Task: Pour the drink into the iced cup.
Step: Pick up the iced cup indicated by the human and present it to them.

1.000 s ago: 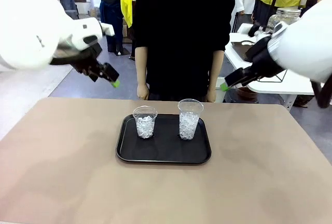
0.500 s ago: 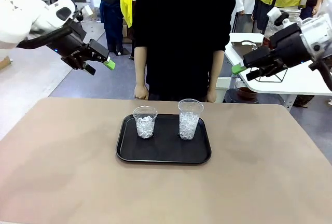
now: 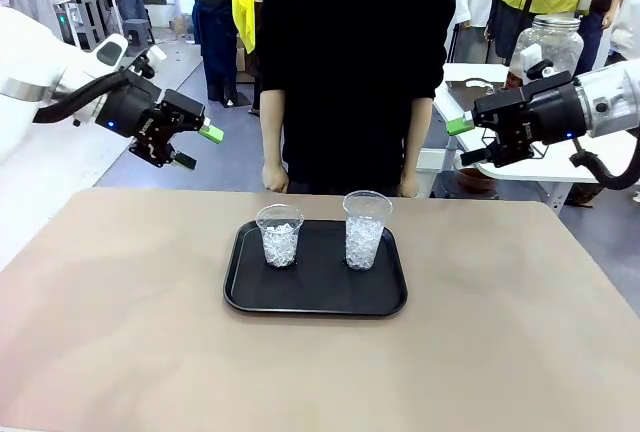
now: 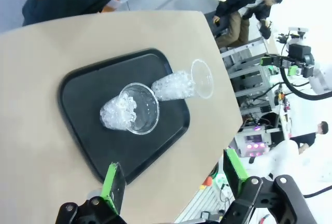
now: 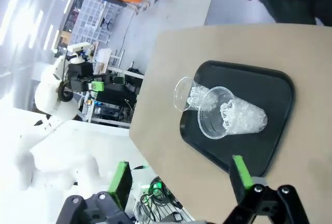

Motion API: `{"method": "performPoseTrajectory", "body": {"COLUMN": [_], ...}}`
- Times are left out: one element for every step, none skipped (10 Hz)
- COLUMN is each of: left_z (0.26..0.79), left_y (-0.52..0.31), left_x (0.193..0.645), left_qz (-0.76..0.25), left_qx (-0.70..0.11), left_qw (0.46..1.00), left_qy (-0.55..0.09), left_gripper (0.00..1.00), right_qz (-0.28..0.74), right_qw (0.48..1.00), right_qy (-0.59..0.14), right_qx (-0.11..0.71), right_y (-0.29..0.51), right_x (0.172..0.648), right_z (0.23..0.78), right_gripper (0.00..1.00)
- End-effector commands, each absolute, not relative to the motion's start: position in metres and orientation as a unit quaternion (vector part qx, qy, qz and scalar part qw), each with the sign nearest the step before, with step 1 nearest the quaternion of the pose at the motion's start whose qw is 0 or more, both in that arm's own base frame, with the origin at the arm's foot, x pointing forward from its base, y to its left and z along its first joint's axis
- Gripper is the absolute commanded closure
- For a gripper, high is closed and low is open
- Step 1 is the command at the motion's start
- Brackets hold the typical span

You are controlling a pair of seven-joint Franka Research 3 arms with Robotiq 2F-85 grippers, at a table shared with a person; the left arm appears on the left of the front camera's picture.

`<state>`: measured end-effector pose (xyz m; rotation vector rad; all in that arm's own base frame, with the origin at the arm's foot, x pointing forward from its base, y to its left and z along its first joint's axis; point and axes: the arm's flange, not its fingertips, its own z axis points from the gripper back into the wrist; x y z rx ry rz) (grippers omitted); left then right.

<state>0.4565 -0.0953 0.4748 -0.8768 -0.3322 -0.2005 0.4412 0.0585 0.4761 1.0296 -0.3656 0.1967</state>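
Black tray (image 3: 312, 299) w/ two ice-filled clear cups, short cup (image 3: 279, 236) beside taller cup (image 3: 365, 231), sits mid-table, unmoved since a sec ago. Left gripper (image 3: 198, 147) & right gripper (image 3: 463, 142), both spread wide & empty, have swung level either side of the person (image 3: 355, 62).

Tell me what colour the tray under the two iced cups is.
Plain black. The tray shows best in the front view.
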Motion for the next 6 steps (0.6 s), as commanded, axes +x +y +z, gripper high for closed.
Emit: {"method": "performPoseTrajectory", "body": {"left_z": [0.4766,0.4763,0.4717,0.4717,0.4717,0.4717], "left_y": [-0.0959,-0.0981,-0.0929,-0.0929,-0.0929,-0.0929], "left_x": [0.4655,0.4629,0.4611,0.4611,0.4611,0.4611], "left_qz": [-0.106,-0.131,-0.095,-0.095,-0.095,-0.095], "left_qx": [-0.417,-0.404,-0.420,-0.420,-0.420,-0.420], "left_qw": [0.889,0.891,0.889,0.889,0.889,0.889], "left_qy": [-0.158,-0.160,-0.154,-0.154,-0.154,-0.154], "left_gripper": [0.00,0.00,0.00,0.00,0.00,0.00], "right_qz": [0.115,0.130,0.098,0.098,0.098,0.098], "right_qw": [0.854,0.863,0.854,0.854,0.854,0.854], "right_qy": [-0.180,-0.192,-0.167,-0.167,-0.167,-0.167], "right_qx": [0.475,0.450,0.483,0.483,0.483,0.483], "right_y": [0.0642,0.0662,0.0609,0.0609,0.0609,0.0609], "right_x": [0.4495,0.4453,0.4463,0.4463,0.4463,0.4463], "right_z": [0.4790,0.4796,0.4725,0.4725,0.4725,0.4725], "right_gripper": [0.00,0.00,0.00,0.00,0.00,0.00]}}
